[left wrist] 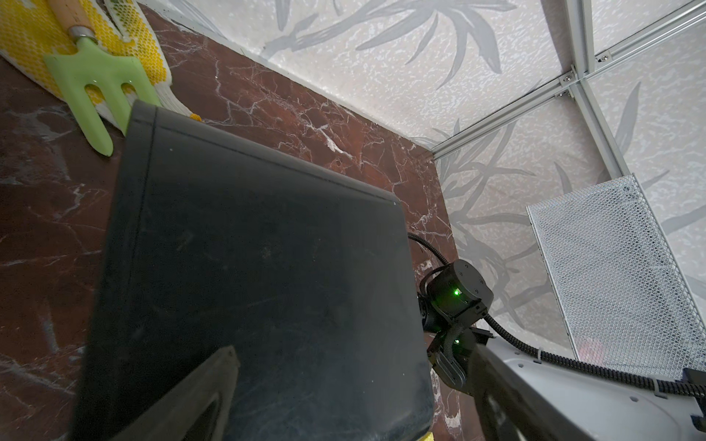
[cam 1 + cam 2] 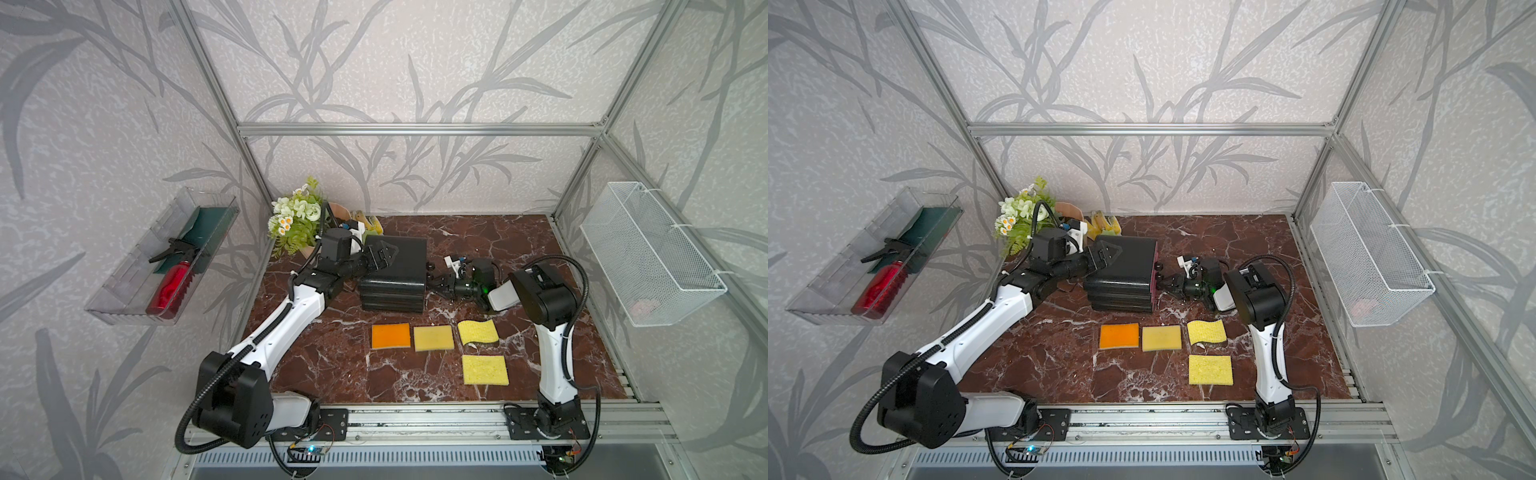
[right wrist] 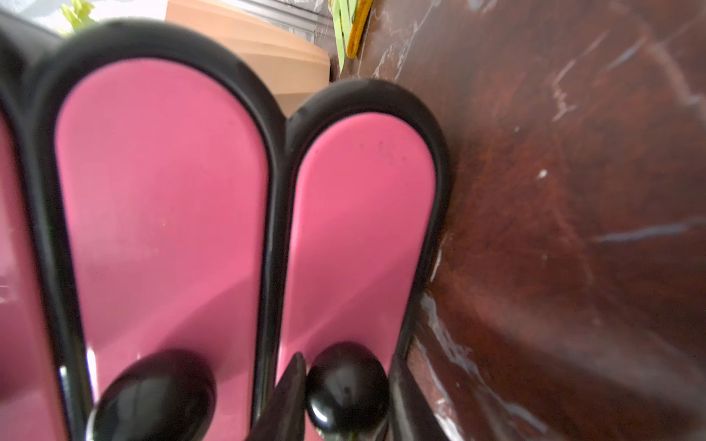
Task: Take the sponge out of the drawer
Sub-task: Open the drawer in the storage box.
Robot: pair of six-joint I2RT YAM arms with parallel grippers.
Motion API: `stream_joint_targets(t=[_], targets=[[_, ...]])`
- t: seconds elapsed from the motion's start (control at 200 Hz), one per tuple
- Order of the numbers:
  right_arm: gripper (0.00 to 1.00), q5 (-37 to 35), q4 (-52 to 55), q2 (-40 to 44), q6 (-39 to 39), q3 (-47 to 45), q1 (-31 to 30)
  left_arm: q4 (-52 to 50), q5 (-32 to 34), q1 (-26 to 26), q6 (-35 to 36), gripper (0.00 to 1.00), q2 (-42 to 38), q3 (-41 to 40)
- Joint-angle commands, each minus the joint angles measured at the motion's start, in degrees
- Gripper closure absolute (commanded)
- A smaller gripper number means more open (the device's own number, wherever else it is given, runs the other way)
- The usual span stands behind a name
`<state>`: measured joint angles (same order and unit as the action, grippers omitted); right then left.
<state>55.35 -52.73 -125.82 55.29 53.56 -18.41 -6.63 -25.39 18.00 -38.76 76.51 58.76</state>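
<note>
Right fingers [image 3: 292,385]: you have them closed in on a black knob [image 3: 345,385], one on each side and touching it.
Knob's drawer: it belongs to the pink front [image 3: 363,229] nearest the worktop [image 2: 332,365], which is shut. The next front [image 3: 164,191] is shut too.
Right arm: it reaches low and level at the face of the drawer unit [image 2: 395,274].
Left fingers [image 1: 206,385]: these are spread wide and lie flat on the unit's black top, with nothing between them.
Drawer unit: it stands mid-worktop, with its fronts turned toward your right arm.
Sponge: the shut fronts hide whatever is inside, so you cannot see one in the unit.
On the worktop: in front of the unit lie an orange sponge [image 2: 390,336], a pale yellow sponge [image 2: 433,338] and a wavy yellow sponge [image 2: 478,331]. A flat yellow sponge [image 2: 485,369] lies nearer you.
Far corner: behind the unit are flowers [image 2: 297,216] and a green hand fork [image 1: 95,84].
Walls: a wire basket [image 2: 648,253] hangs on your right. A clear tray [image 2: 124,286] on your left holds a red spray bottle [image 2: 172,284].
</note>
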Motion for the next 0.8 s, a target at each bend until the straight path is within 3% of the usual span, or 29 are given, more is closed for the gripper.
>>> stream_joint_targets(t=[0.0, 0.54, 0.795], targets=[[0.75, -2.75, 11.50, 1.51, -6.67, -0.21, 0.13, 0.02, 0.71, 0.19, -0.52, 0.05, 0.53, 0.22], [0.78, -5.49, 20.44, 9.64, -13.28, -5.65, 9.68, -0.42, 2.50, 0.16, -0.37, 0.05, 0.59, 0.26], [0.78, -11.10, 30.35, 17.74, -16.66, -8.33, 14.67, -0.41, 2.34, 0.15, 0.07, 0.05, 0.29, 0.31]])
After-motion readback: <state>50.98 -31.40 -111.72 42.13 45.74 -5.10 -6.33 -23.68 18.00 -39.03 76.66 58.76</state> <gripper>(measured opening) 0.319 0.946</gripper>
